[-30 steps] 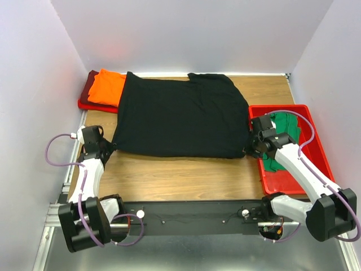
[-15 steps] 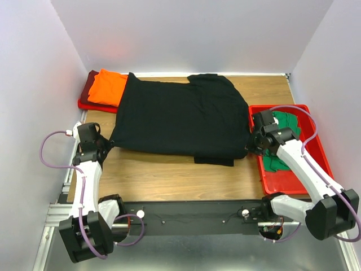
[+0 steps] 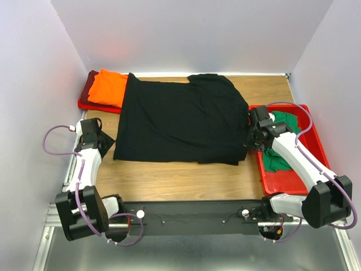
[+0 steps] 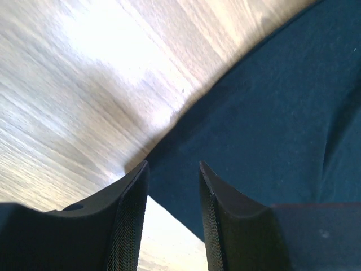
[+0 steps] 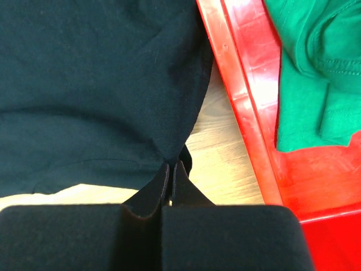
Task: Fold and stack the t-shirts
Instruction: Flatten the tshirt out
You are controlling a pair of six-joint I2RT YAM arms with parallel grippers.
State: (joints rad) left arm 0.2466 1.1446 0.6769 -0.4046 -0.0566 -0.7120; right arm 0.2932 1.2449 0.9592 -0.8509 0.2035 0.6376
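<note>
Black t-shirt (image 3: 180, 118): spread mid-table, with a doubled strip along its near edge; its far-left corner meets the folded stack.
Left gripper (image 4: 172, 186): fingers parted; the shirt's near-left corner lies in the gap, unclamped.
Right gripper (image 5: 171, 169): pinched tight on the shirt's near-right corner.
Risk, skew: only one corner is held, so a pull from the right would likely drag the cloth askew.
Risk, bin: the right arm works just beside the red bin (image 3: 285, 106) and could nudge its rim or snag the green t-shirt (image 5: 316, 68).
Risk, stack: shifting cloth may ruffle the orange t-shirt (image 3: 107, 87) lying on the dark red t-shirt (image 3: 86, 93).
Obstruction: the bin blocks rightward travel.
</note>
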